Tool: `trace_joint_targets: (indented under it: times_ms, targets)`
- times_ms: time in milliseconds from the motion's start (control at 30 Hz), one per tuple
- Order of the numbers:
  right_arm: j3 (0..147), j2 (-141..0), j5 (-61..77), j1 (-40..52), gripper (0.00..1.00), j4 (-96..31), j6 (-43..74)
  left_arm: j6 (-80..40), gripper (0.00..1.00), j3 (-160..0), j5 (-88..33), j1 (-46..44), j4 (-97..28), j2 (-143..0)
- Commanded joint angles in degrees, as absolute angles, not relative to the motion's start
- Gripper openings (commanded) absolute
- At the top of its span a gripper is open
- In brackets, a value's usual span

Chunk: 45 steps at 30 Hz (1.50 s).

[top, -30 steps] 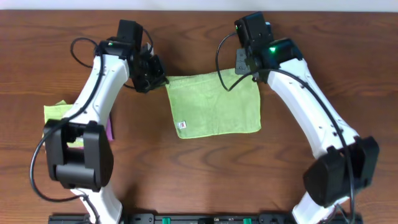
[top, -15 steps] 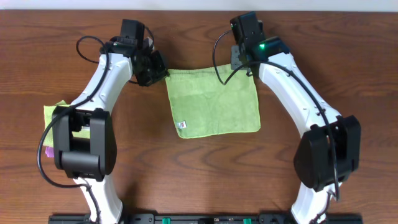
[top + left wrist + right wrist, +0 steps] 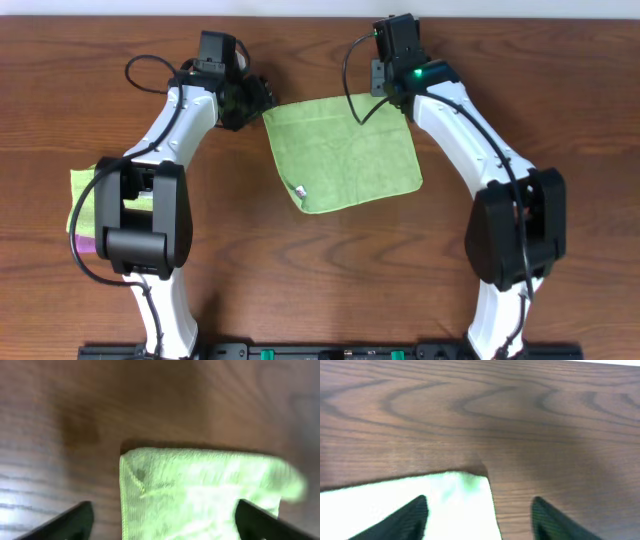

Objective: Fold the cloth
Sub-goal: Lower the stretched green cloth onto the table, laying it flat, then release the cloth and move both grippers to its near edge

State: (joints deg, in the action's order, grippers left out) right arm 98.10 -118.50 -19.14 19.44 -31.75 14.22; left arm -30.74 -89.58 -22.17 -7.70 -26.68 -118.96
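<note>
Green cloth [image 3: 345,150] spread flat, white corner tag [image 3: 299,193], print too small

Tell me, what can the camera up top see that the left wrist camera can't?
Only the overhead view shows the whole green cloth with its white tag, the left arm and right arm, and a second yellow-green cloth beside the left arm. Only the left wrist view shows the cloth's stitched corner close up, lying between the left gripper's spread fingers. Both show the green cloth and the brown wooden table.
</note>
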Motion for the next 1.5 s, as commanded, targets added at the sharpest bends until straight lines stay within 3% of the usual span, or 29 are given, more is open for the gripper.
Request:
trace_joint_targets:
  times_ms: [0, 267, 600, 767, 1000, 1200, 1233, 1467]
  targets:
    - [99.0, -118.3, -21.5, 19.4, 0.74, -31.0, 12.8, -30.4, 0.96, -90.7, -20.3, -7.4, -25.3, -119.6]
    - [99.1, -116.4, -22.0, 19.9, 0.75, -38.8, 15.3, -30.5, 0.95, -90.7, -24.5, -7.4, -28.8, -119.5]
    - [99.1, -109.9, -11.7, 17.0, 0.74, -62.7, 31.3, -32.2, 0.96, -91.0, -33.5, -7.6, -46.2, -118.0]
    - [98.5, -109.8, -4.7, 13.0, 0.73, -70.7, 33.2, -31.7, 0.96, -91.0, -34.7, -8.3, -56.2, -116.0]
    - [97.5, -109.8, 3.2, 7.6, 0.72, -75.0, 29.4, -31.8, 1.00, -91.0, -36.7, -10.9, -62.0, -112.2]
    - [92.1, -109.8, 8.1, 5.7, 0.65, -74.3, 25.0, -34.8, 1.00, -89.5, -33.6, -14.5, -61.8, -108.4]
    - [90.9, -109.8, 8.6, 5.6, 0.65, -73.6, 24.5, -35.7, 0.95, -88.5, -33.2, -15.2, -61.5, -107.9]
    - [88.0, -109.8, 9.4, 5.5, 0.63, -70.8, 22.1, -41.7, 0.94, -76.9, -33.0, -17.0, -56.0, -101.9]
